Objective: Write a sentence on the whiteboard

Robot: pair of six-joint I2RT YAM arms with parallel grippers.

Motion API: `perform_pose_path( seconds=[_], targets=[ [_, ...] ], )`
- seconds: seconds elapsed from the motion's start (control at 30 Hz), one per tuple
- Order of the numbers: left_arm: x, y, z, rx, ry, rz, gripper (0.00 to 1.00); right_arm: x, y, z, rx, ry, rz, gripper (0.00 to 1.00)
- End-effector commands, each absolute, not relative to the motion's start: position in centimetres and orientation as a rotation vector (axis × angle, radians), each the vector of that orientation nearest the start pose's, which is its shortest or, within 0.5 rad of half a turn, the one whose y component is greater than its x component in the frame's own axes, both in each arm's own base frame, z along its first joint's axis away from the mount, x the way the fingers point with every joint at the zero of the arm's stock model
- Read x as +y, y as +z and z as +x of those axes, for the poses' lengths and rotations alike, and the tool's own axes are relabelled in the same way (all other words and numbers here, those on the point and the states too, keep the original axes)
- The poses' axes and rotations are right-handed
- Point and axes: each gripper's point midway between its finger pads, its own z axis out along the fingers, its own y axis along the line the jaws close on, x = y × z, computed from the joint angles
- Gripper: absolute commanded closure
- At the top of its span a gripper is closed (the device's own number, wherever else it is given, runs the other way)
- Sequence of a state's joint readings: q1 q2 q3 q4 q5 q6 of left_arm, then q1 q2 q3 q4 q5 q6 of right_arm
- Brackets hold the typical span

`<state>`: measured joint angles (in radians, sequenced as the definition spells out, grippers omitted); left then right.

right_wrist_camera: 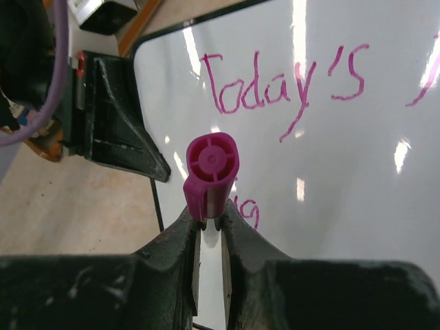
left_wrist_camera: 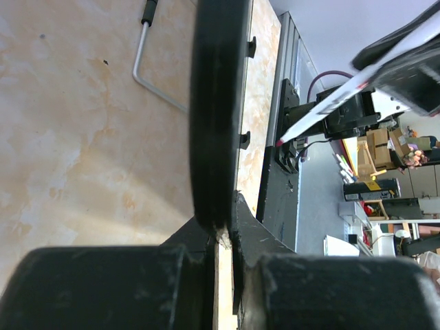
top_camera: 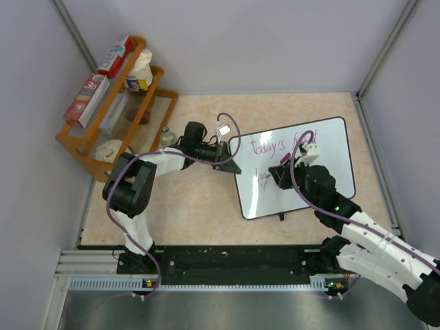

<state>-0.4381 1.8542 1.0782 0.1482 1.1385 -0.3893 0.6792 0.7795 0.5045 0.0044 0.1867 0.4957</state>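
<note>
The whiteboard lies tilted on the table right of the middle. The sentence in pink reads "Today's f" on the first line, with a few letters of a second line below, partly hidden by my right arm. My left gripper is shut on the board's left edge; in the left wrist view its jaws pinch the black frame. My right gripper is shut on a pink marker held over the second line. "Today's" shows in the right wrist view. The marker's tip is just off the board.
A wooden rack with boxes and bottles stands at the back left. Grey walls close in the table on three sides. A black rail runs along the near edge. A bent metal leg shows behind the board.
</note>
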Motion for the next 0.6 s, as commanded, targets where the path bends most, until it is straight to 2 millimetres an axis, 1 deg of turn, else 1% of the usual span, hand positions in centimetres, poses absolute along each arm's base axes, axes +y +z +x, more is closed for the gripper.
perform_pose_path(
  seconds=[0.0,0.13,0.3,0.37,0.4,0.57],
  targets=[
    [-31.8,12.2,26.7,2.113,-1.694,0.856,1.0,19.3,25.5,26.3,1.71,0.763,-0.01,1.0],
    [-31.8,12.2,26.7,2.112,-1.694,0.859,1.0,18.5,26.0,27.2,1.697,0.737,0.013,1.0],
    [-31.8,12.1,26.7,2.112,-1.694,0.86,1.0,17.0,26.2,28.6,1.678,0.664,0.04,1.0],
    [-31.8,12.0,26.6,2.117,-1.695,0.858,1.0,16.8,26.3,29.0,1.678,0.642,0.042,1.0],
    [-31.8,12.0,26.6,2.117,-1.695,0.858,1.0,16.7,26.8,29.2,1.666,0.632,0.032,1.0],
    [-31.8,12.1,26.6,2.115,-1.696,0.859,1.0,16.6,27.1,30.2,1.665,0.591,0.037,1.0]
  ],
)
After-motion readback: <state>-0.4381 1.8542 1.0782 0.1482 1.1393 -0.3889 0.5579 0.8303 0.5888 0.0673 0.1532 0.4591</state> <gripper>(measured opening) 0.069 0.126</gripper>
